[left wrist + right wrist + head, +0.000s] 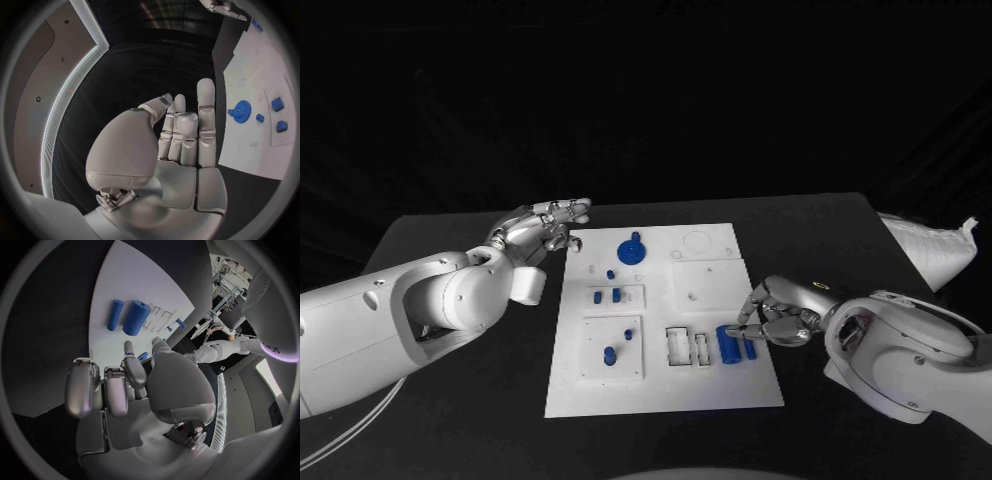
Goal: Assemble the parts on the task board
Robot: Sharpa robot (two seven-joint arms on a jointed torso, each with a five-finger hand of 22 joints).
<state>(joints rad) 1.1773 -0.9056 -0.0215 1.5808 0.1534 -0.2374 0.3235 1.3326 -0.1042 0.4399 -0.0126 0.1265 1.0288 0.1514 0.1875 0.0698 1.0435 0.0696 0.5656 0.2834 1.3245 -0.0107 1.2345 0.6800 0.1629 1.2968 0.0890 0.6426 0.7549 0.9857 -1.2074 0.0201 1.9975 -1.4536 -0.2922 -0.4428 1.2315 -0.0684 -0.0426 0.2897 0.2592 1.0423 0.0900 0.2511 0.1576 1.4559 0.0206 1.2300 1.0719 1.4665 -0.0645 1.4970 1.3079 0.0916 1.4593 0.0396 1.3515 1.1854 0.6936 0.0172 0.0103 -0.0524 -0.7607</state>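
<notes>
The white task board [661, 395] lies in the middle of the black table. A blue gear [632, 250] stands near its far left, with small blue parts [607, 295] below it. A thick blue cylinder [728, 343] and a thinner blue pin [749, 350] lie at the board's right edge. My right hand [776, 315] hovers just beside them with its fingers bent toward the thick cylinder [136, 317] and nothing in its grip. My left hand [545, 225] is at the board's far left corner, fingers straight [187, 130], holding nothing; the gear [239, 108] lies beside it.
Empty rectangular slots [687, 347] sit left of the cylinders, and more small blue parts [617, 345] lie on the board's near left panel. A white bag [935, 245] rests at the table's right edge. Black table surface [459, 240] runs round the board.
</notes>
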